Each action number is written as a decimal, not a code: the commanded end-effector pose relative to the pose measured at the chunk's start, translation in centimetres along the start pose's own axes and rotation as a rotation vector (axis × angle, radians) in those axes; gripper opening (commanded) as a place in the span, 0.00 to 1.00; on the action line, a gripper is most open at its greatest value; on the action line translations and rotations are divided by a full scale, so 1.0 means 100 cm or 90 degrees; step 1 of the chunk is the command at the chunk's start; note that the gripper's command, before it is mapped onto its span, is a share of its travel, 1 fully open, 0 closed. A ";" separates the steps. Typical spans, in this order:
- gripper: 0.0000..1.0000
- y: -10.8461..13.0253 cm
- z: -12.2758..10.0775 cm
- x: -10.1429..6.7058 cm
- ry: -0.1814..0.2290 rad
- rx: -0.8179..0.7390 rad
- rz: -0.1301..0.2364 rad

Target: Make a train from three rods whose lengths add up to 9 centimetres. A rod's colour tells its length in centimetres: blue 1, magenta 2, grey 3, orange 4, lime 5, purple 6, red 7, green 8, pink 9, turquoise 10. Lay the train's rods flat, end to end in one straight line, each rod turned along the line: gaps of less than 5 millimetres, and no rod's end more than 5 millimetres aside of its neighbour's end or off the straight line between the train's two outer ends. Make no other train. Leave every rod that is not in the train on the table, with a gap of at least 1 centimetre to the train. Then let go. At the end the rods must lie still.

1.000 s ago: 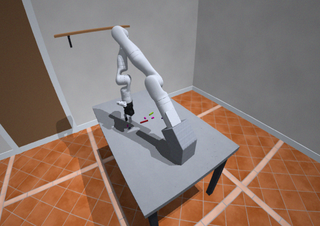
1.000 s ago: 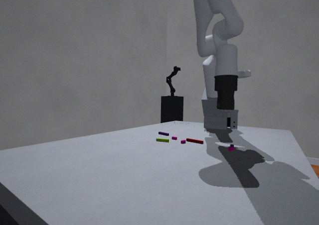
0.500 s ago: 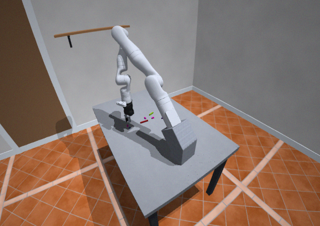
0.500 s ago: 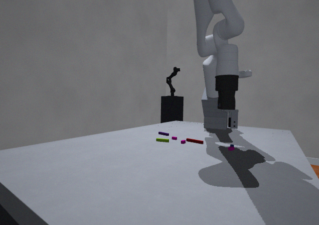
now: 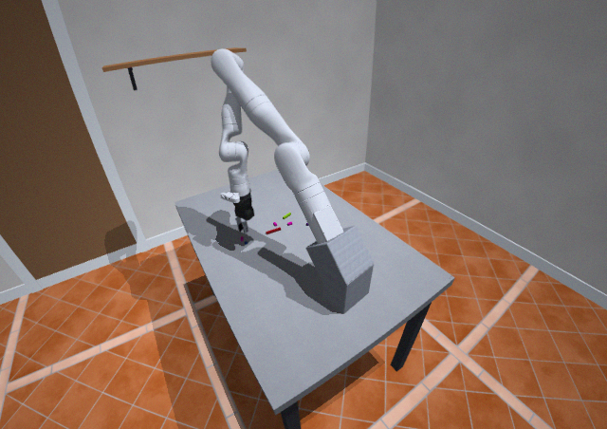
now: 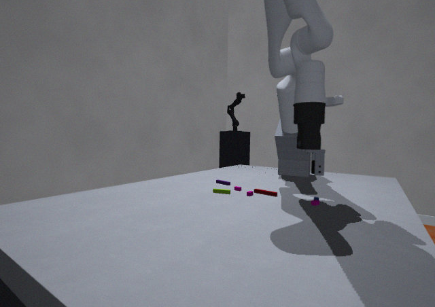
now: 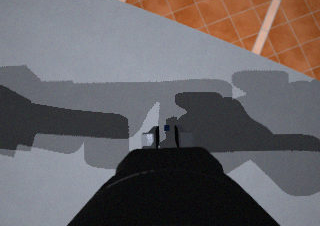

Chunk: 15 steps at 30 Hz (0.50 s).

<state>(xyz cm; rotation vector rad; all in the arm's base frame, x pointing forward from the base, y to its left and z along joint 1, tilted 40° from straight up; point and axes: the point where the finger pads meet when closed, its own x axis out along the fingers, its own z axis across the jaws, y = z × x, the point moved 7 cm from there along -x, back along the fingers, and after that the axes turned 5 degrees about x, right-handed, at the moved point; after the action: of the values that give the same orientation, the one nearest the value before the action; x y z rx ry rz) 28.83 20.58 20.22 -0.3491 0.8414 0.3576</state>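
Standing on orange tiles (image 5: 98, 365), the grey table (image 5: 313, 356) carries the end effector (image 7: 166, 136), half-parted, gripping nothing.

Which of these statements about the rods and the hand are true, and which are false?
1. A red rod lies flat on the table. True.
2. The lime rod stands upright. False: it lies flat.
3. In the wrist view, a blue rod shows between the fingers of the hand. True.
4. The hand is shut on the purple rod. False: the hand is open, and the purple rod lies on the table, apart from it.
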 end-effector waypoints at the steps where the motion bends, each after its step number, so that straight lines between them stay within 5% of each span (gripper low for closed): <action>1: 0.54 0.000 0.000 0.000 -0.001 0.000 0.000; 15: 0.54 0.000 0.000 0.005 -0.001 0.000 0.000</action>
<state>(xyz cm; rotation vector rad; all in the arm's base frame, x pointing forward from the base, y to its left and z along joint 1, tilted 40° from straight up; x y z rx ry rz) 29.07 20.73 20.06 -0.3476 0.8371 0.3603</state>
